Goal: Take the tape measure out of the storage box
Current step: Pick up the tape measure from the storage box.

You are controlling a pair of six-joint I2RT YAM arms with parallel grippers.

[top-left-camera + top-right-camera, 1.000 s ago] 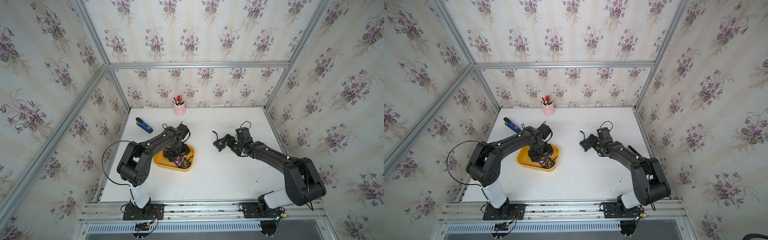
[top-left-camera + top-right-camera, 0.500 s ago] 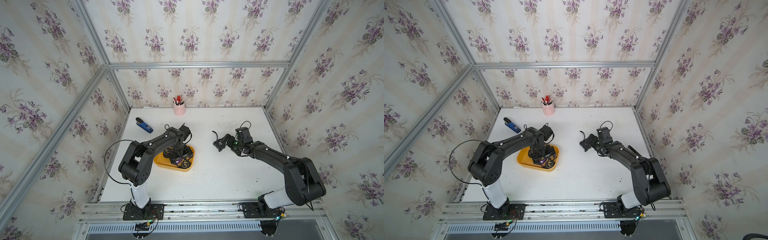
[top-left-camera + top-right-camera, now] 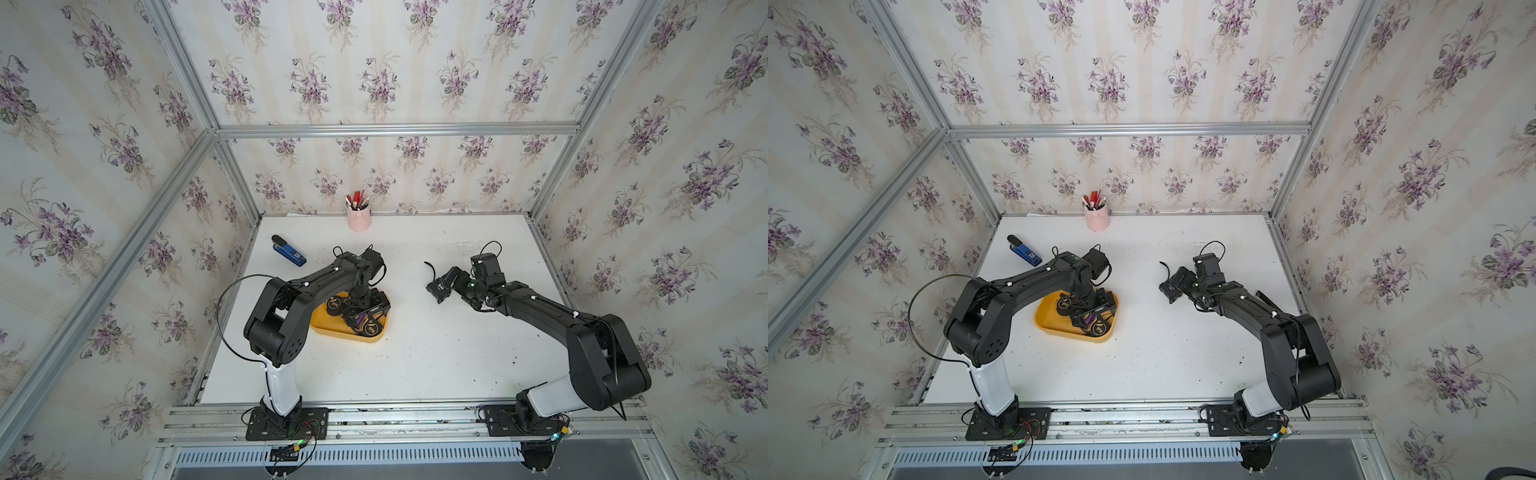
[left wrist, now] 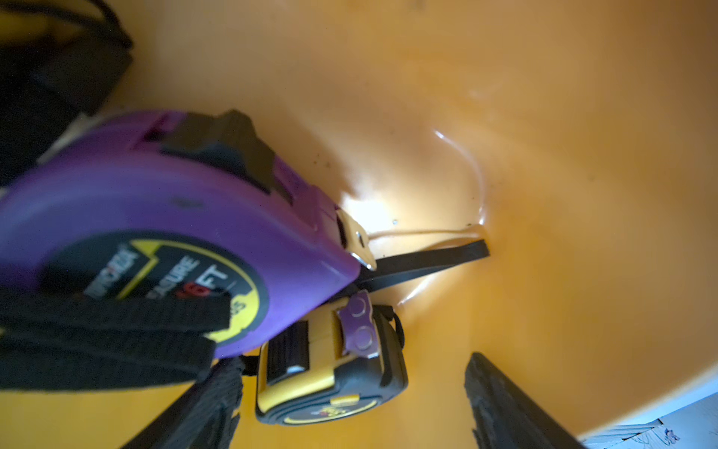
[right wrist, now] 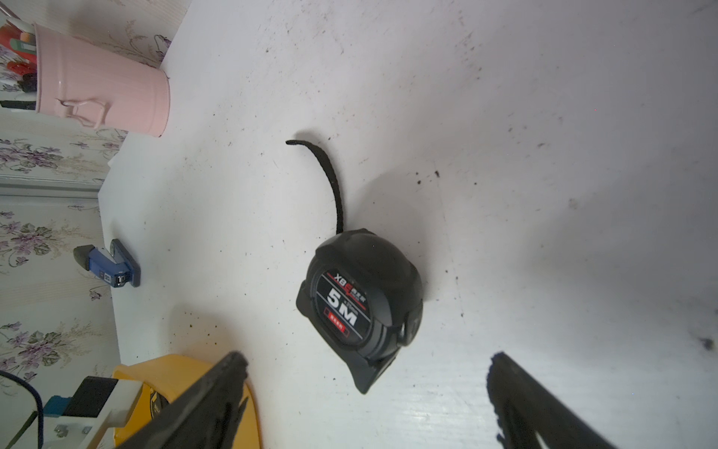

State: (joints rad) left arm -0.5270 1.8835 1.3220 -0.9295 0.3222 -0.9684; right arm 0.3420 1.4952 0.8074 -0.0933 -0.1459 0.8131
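1. One white table point(image 3: 415, 365) inside flower-papered walls; both arms are mounted on the near rail.
2. Left arm point(image 3: 316, 280) bends over the box point(image 3: 328, 330). Right arm point(image 3: 540, 309) stretches low toward mid-table.
3. Box: yellow, shallow, on the table's left half. Three tapes lie in it in both top views.
4. Left gripper point(image 4: 351, 359) is down inside the box with its fingers spread. Yellow tape point(image 4: 330, 369) sits between them, close to one finger and clear of the other. No grip.
5. Right gripper point(image 5: 367, 359) has its fingers wide apart and holds nothing. Black tape point(image 5: 361, 303) lies on the table just ahead of them, outside the box.
6. Cup point(image 3: 358, 219): pink, with pens, at the back wall.
7. Stapler point(image 3: 289, 250): blue, left rear of the table.
8. Purple tape point(image 4: 155, 217) is just beside yellow tape. Third tape point(image 3: 334, 304), black with a yellow label, is at the box's near end.
9. Cord point(image 5: 330, 182) trails from black tape across the table.
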